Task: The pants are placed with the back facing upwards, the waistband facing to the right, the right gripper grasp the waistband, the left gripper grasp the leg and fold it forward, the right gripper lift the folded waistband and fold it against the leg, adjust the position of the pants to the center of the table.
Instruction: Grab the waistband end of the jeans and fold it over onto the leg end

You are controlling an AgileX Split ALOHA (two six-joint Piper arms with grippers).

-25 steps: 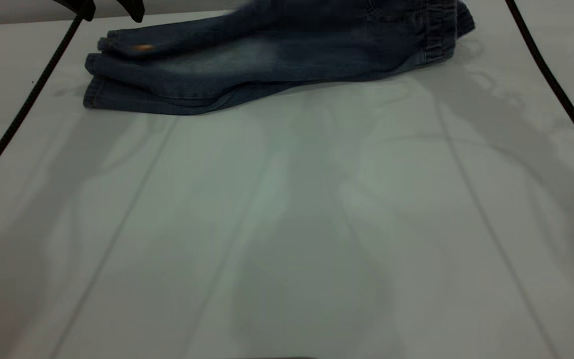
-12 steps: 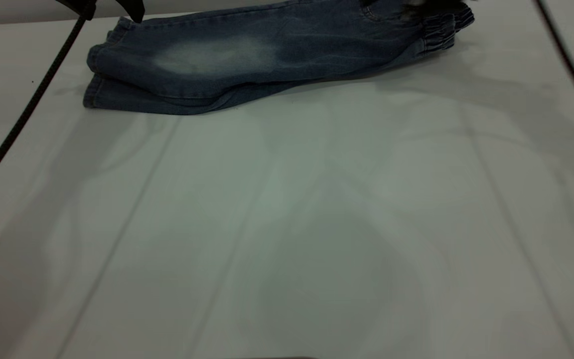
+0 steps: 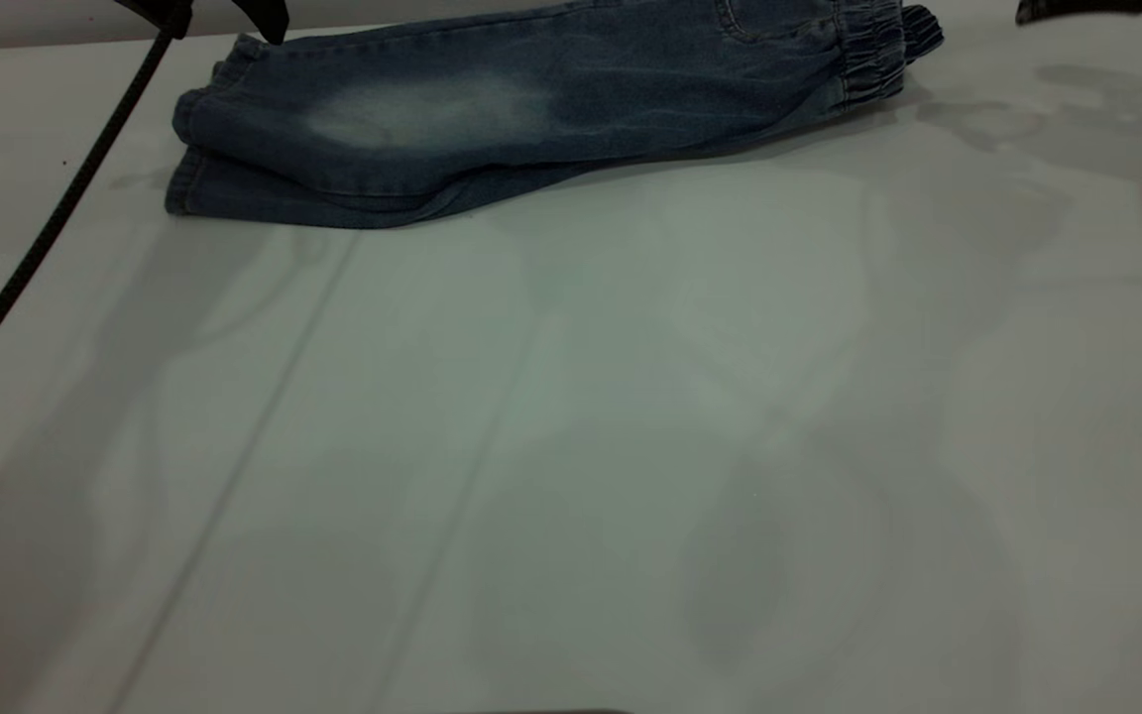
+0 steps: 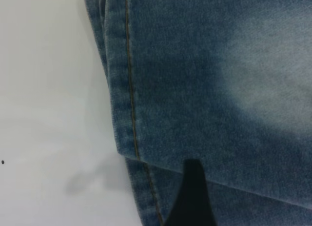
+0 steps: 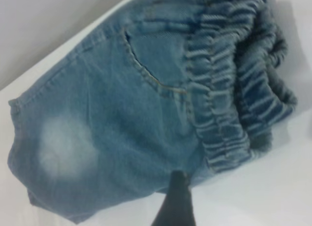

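Your pants (image 3: 531,119) lie folded lengthwise at the far edge of the table (image 3: 571,446), one leg stacked on the other, the pale bleached patch (image 3: 427,104) facing up. The waistband (image 3: 873,55) sits at the right end, gathered and crinkled, with a pocket seam just beside it in the right wrist view. Your left gripper (image 3: 219,15) hangs just over the hem end at the far left; its two dark fingers stand apart and hold nothing. Your right gripper (image 3: 1077,10) sits off beyond the waistband at the top right corner, clear of the denim (whether its fingers are parted, you cannot tell).
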